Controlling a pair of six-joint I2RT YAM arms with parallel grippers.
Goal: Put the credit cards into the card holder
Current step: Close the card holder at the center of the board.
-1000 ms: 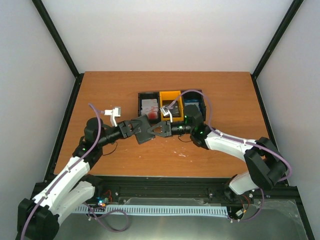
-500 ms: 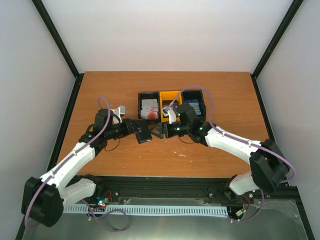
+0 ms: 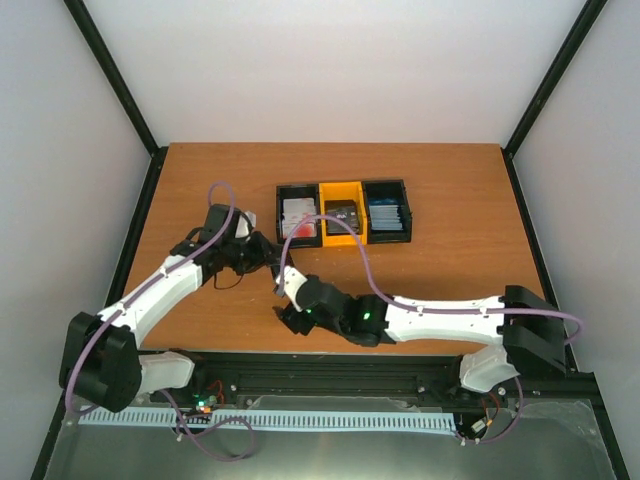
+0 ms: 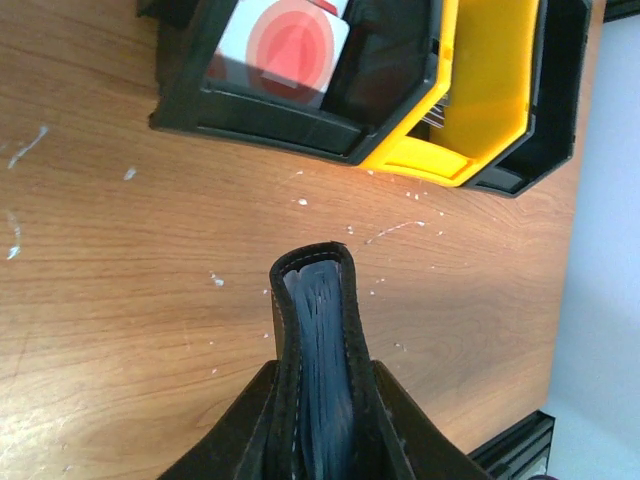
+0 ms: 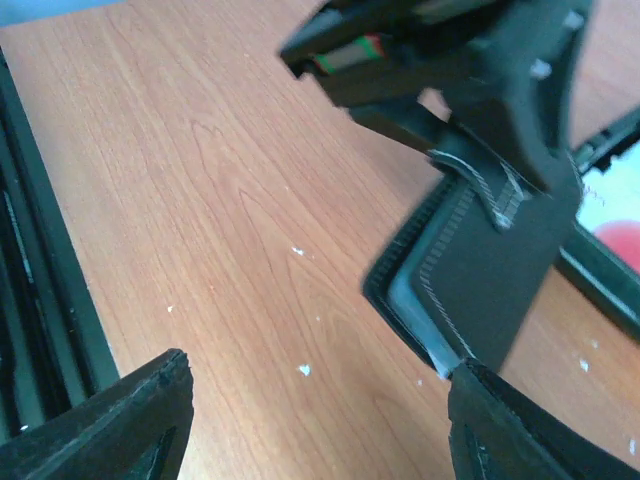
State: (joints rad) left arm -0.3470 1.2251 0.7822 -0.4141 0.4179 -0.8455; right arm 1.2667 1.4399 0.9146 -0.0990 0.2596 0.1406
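My right arm [image 3: 440, 308] has swung away from the far row and now lies low across the near side of the table [image 3: 450, 190]. The left arm [image 3: 160, 290] has drawn the holder [image 3: 268, 258] a little back toward its own side.

From above I see three bins touching in a row at mid-table: the left bin [image 3: 297, 187] is black, then comes the yellow bin [image 3: 341, 188], then the right bin [image 3: 386, 184], also black.

The left gripper [image 3: 260, 250] is clenched on the holder, just near and left of the left bin. The right gripper [image 3: 288, 305] is spread wide and grasps nothing. It sits on the near side of the holder, apart from it and facing it. In its wrist view the fingers [image 5: 110, 420] fill the two bottom corners with bare wood between them.

The holder is black leather with stitched edges. Edge-on in the left wrist view, its two flaps stand close together with blue-grey lining in the slit between. The right wrist view shows a flat black face with a pale rim of lining along the lower edge, and a stitched strap curving just under the left fingers. I cannot tell whether its lower corner touches the wood.

A white card [image 4: 283, 45] with a red round blotch lies in the left bin. Dark cards [image 3: 345, 215] sit in the yellow bin, and blue cards [image 3: 388, 213] are in the right bin.
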